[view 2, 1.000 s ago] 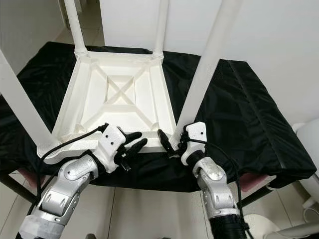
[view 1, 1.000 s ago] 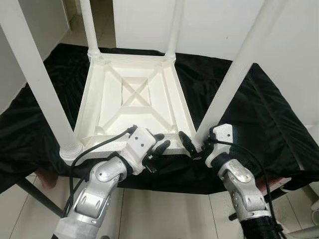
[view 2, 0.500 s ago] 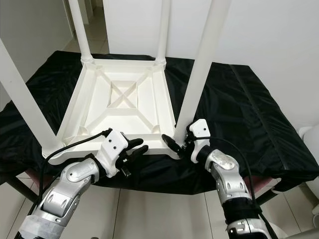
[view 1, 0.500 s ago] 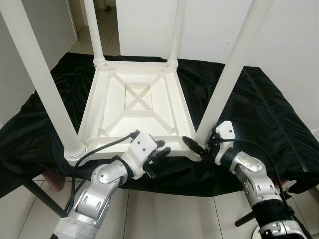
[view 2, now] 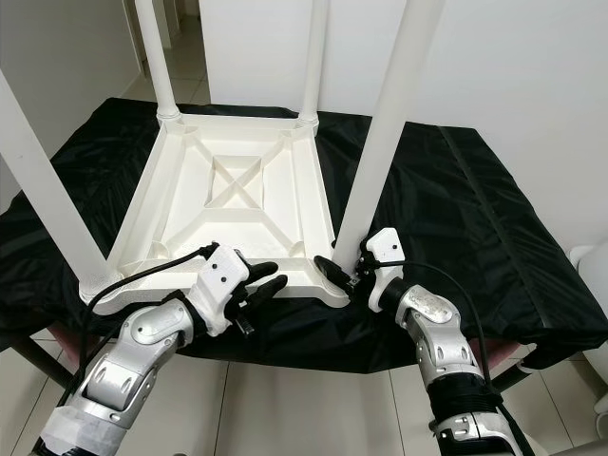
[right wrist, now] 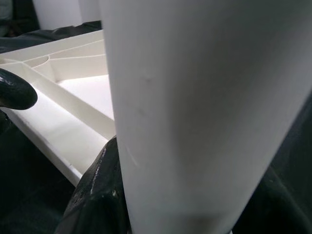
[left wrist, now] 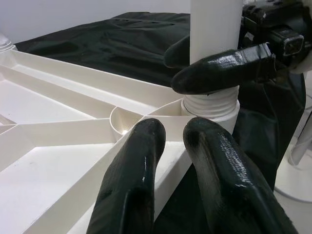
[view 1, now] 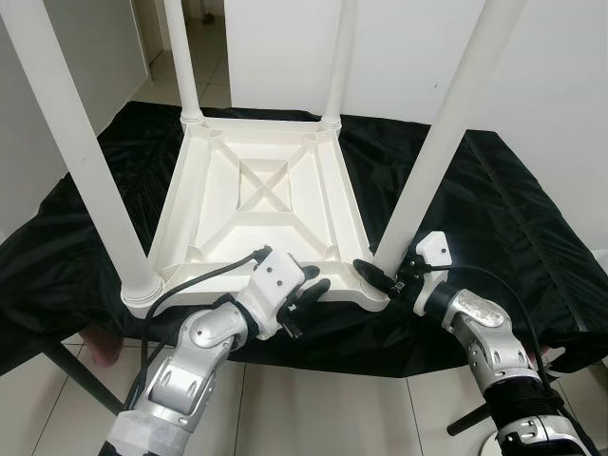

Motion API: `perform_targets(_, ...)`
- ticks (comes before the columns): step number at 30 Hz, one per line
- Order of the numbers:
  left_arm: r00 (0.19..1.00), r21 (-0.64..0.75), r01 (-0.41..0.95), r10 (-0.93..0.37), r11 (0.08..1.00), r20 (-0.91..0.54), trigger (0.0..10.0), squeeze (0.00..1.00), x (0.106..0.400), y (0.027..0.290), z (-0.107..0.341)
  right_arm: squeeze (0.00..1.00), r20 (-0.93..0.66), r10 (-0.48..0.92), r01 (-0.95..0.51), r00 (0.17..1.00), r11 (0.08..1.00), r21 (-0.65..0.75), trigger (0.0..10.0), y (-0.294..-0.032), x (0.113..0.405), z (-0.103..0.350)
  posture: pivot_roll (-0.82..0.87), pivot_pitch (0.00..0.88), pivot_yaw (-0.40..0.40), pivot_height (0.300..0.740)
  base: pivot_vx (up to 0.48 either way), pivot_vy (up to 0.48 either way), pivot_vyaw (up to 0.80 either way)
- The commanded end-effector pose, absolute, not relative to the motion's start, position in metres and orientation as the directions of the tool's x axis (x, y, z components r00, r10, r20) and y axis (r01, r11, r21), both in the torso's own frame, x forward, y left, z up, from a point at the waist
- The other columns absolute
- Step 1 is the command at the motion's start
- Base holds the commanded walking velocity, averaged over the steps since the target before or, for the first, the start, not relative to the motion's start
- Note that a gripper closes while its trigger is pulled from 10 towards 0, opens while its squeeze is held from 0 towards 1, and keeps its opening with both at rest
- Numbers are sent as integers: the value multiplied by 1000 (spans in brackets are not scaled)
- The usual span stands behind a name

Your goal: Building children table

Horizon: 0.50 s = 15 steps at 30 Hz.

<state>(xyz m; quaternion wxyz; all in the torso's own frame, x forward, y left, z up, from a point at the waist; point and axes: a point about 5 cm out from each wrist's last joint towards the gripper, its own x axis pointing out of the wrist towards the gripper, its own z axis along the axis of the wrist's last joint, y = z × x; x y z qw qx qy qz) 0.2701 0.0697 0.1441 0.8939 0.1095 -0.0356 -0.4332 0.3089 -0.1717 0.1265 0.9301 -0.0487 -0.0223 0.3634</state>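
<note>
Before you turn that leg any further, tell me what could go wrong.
1. The right gripper clasps the near right leg low at its threaded base; the tall leg could lean and cross-thread.
2. The left gripper only rests on the tabletop edge; the top may slide on the black cloth.
3. That corner lies at the cloth's front edge, so a shove could tip the table off.

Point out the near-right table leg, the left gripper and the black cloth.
near-right table leg (view 1: 429, 180), left eye view, mid shaft.
left gripper (view 1: 306, 293), left eye view, between fingertips.
black cloth (view 1: 503, 209), left eye view, bare right side.
</note>
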Motion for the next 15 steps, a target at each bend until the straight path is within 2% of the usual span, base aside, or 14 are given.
perform_targets(1,657,212,741,-753,637,-35,10000,0,272,72,140,0,9,640,-637,768,766,-87,10000,-173,306,124,74,45,-64,740,0,0,0)
perform_targets(7,698,214,704,-716,677,-30,10000,0,276,76,140,0,53,555,-550,830,831,-78,10000,-172,307,129,74,51,-67,740,0,0,0)
perform_targets(11,720,202,683,-694,702,-20,10000,0,281,81,142,0,62,420,-417,905,907,-59,10000,-157,303,127,58,63,-58,740,0,0,0)
perform_targets(15,730,215,670,-683,710,-16,10000,0,285,82,145,0,83,341,-340,936,940,-25,10000,-143,297,126,53,66,-59,740,0,0,0)
